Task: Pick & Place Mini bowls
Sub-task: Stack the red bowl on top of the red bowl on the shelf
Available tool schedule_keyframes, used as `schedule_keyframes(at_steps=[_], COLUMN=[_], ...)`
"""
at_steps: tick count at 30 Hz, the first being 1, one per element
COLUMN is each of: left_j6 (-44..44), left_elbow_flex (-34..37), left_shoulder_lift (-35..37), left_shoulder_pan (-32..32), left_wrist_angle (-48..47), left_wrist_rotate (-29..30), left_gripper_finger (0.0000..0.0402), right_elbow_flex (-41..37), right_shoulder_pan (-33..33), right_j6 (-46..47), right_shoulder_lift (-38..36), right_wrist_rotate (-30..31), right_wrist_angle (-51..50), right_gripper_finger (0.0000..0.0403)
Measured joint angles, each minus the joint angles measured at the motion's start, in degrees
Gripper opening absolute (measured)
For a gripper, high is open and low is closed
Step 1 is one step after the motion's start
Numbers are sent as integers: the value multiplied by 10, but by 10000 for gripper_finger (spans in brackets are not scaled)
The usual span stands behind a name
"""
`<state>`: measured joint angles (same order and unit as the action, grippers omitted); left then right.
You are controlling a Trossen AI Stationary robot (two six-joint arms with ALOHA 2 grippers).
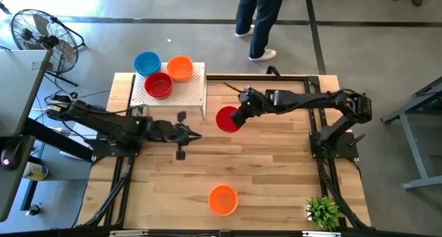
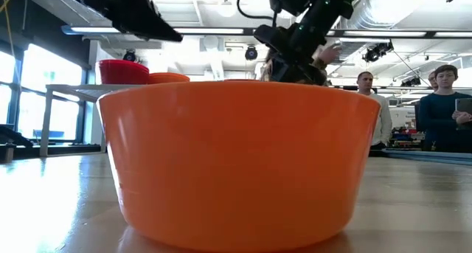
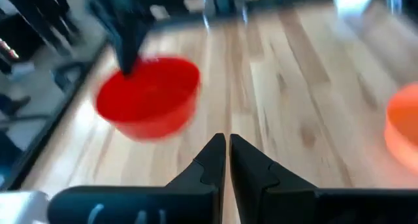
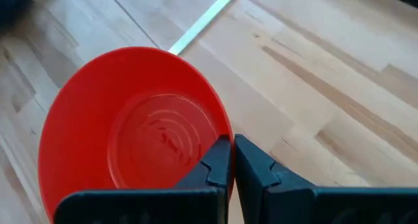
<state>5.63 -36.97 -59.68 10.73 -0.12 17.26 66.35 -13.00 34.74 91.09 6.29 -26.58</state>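
A red mini bowl point(image 1: 225, 119) point(image 4: 130, 132) is near the table's middle, with my right gripper point(image 1: 237, 119) point(image 4: 232, 145) shut on its rim. To its left, my left gripper point(image 1: 198, 135) point(image 3: 226, 142) hangs shut and empty, pointing toward that bowl point(image 3: 147, 96). An orange mini bowl point(image 1: 223, 200) point(image 2: 240, 164) rests on its base near the front edge. A blue point(image 1: 146, 62), an orange point(image 1: 180, 68) and a red mini bowl point(image 1: 159, 85) sit on the white perforated stand point(image 1: 197, 92). My right gripper pinches the red bowl's rim point(image 4: 224, 134) on the side toward the table's right edge. One finger point(image 4: 212, 168) is over the inside and the other finger point(image 4: 258, 165) is outside the wall. The fingers slant down from the right. The bowl looks raised off the table, its open side up.
A small green plant point(image 1: 323, 211) stands at the near right corner. Black frame rails point(image 1: 276, 77) run along the far edge and both sides. People point(image 2: 442, 98) stand beyond the table, and a fan point(image 1: 41, 33) stands off its far left corner.
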Motion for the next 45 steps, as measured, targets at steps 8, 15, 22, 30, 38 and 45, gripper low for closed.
schedule_keyframes(at_steps=[8,15,22,30,38,45], left_j6=[4,55,122,156,177,186], left_elbow_flex=[-160,-291,-352,-356,-356,-356], left_shoulder_lift=[-107,-207,-279,-312,-313,-313], left_shoulder_pan=[30,28,28,28,28,29], left_wrist_angle=[-209,-344,-382,-385,-391,-417], left_wrist_rotate=[16,21,57,78,86,87], left_gripper_finger=[46,131,156,138,103,50], right_elbow_flex=[0,0,0,0,0,0], right_shoulder_pan=[31,47,59,71,78,79], right_j6=[8,0,-3,-8,-18,-22], right_shoulder_lift=[3,17,19,19,19,19], right_wrist_rotate=[20,17,10,-3,-29,-40], right_wrist_angle=[19,44,57,71,106,120], right_gripper_finger=[7,7,7,7,7,8])
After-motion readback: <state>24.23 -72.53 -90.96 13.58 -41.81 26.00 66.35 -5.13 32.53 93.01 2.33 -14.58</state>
